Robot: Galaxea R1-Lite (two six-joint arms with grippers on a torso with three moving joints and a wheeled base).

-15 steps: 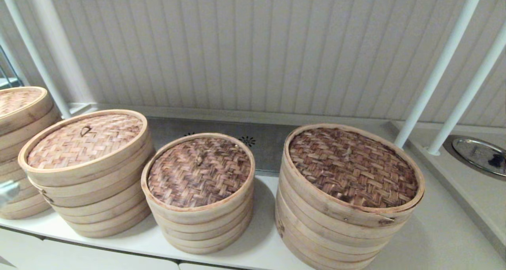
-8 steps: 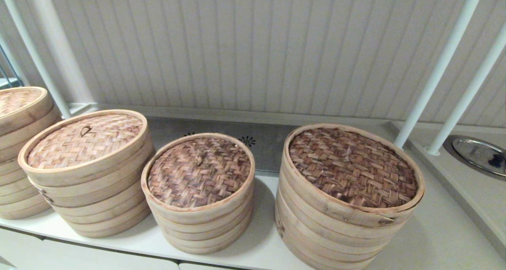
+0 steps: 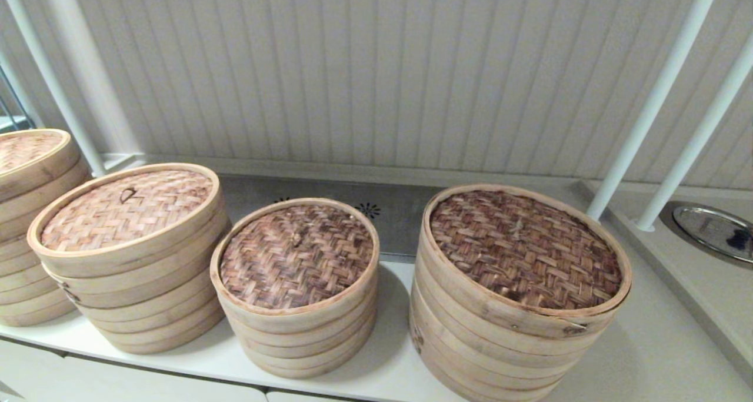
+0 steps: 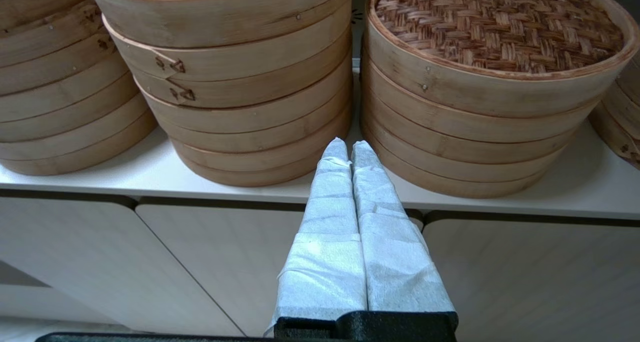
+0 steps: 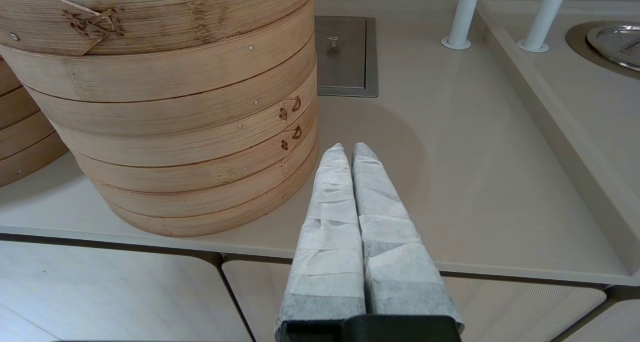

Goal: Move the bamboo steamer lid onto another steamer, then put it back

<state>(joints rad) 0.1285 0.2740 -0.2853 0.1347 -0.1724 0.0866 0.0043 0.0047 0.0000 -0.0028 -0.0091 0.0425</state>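
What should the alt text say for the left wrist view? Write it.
The left gripper, shut and empty, hangs before the counter edge, its tips aimed between two bamboo steamers: the one under the bamboo steamer lid and the smaller steamer with the dark woven top.

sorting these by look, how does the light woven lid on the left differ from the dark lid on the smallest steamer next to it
The bamboo steamer lid has a light tan weave; the smallest steamer's lid is dark reddish-brown. The tan lid is wider. The tan lid's dark loop handle stands out clearly, while the dark lid's handle barely shows against its weave. The tan lid also sits higher, on a taller stack. Both are round, herringbone-woven with pale wood rims, and both sit closed on their stacks.
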